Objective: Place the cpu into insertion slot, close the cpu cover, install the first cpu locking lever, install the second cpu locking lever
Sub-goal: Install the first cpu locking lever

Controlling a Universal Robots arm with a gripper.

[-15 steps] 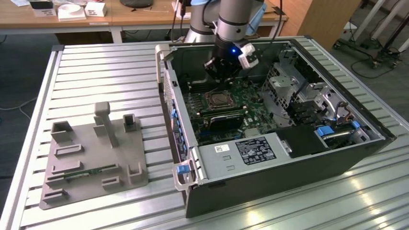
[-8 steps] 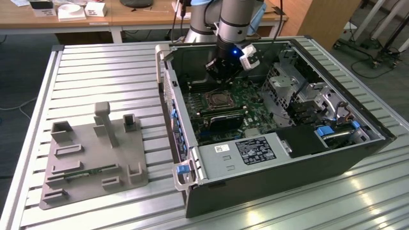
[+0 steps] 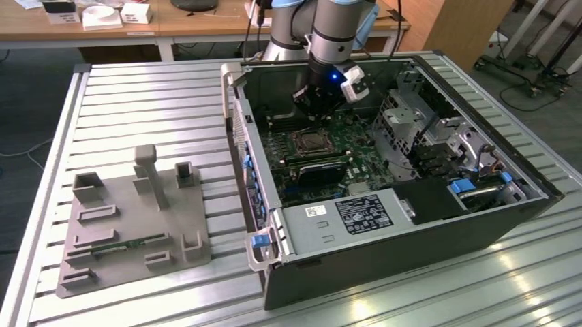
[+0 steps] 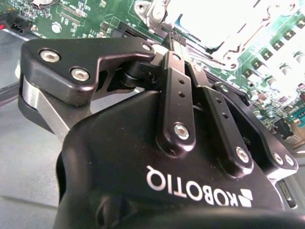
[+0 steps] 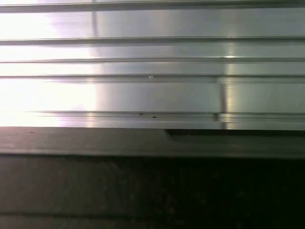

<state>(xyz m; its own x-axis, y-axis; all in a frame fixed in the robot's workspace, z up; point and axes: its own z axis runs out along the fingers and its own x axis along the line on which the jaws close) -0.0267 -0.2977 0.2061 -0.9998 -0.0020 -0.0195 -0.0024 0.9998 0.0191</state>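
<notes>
Black two-finger gripper hangs low inside the open computer case, tips right over the socket area of the green motherboard. In the second wrist view the gripper has both fingers drawn together with no gap visible at the tips. Whether anything thin is pinched there, cannot tell.

The cpu sits just under and slightly ahead of the tips, a grey square lying flat in the socket. The cpu cover is the silvery frame directly beyond the fingertips. Glare washes it out, so fully down or not: cannot tell. Locking levers not made out.

Judgement: the step looks like cover or lever work at the socket, chip already placed. To do it well:
- use the tips low and closed as one pusher
- press on the metal of the frame or lever only
- move along the hinge swing, not straight into the board
- avoid the chip top and the small parts round the socket

Counts:
- one arm, one gripper, two fingers
- one case, one motherboard, one cpu, one cover frame
- one grey white-labelled box, well away from the hand at the far end of the board
- one grey parts fixture, far off outside the case on the slatted aluminium table, holding one green stick
</notes>
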